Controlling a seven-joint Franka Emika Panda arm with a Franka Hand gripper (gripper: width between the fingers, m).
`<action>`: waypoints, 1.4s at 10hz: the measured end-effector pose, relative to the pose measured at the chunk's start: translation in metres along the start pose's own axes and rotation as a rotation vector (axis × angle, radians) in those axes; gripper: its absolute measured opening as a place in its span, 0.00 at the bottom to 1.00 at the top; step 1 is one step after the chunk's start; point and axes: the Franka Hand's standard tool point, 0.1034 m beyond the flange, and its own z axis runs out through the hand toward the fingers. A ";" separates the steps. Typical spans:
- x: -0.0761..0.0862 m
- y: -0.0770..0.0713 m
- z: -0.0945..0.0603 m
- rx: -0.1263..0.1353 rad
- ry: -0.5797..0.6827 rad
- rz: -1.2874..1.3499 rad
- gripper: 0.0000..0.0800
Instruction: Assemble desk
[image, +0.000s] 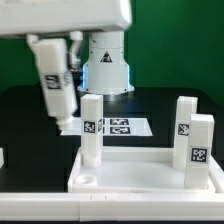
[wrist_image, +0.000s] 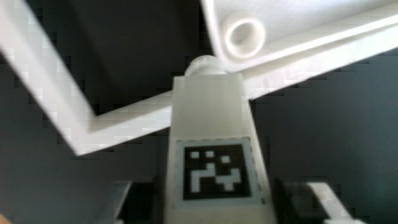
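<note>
I have the tool (wrist_image: 217, 205) clenched on a leg (wrist_image: 217, 130), carrying it above the panel (image: 140, 172) on the worktop. Next I must line its tip with the corner hole (wrist_image: 242, 38) and lower it straight.

A black table (image: 30, 120) fills the frame's middle, the marker board (image: 125, 127) lying centre, green wall (image: 170, 50) at upper right.

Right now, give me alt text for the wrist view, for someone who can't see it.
A white square leg bearing a black-and-white tag fills the middle, held in the gripper. Its far end points toward a round corner hole in the white rimmed desk panel, which lies on a dark table.
</note>
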 end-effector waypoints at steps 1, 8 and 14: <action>-0.010 -0.007 0.004 -0.017 0.120 -0.020 0.36; -0.005 -0.029 0.032 -0.059 0.176 -0.188 0.36; -0.012 -0.021 0.045 -0.050 0.136 -0.115 0.36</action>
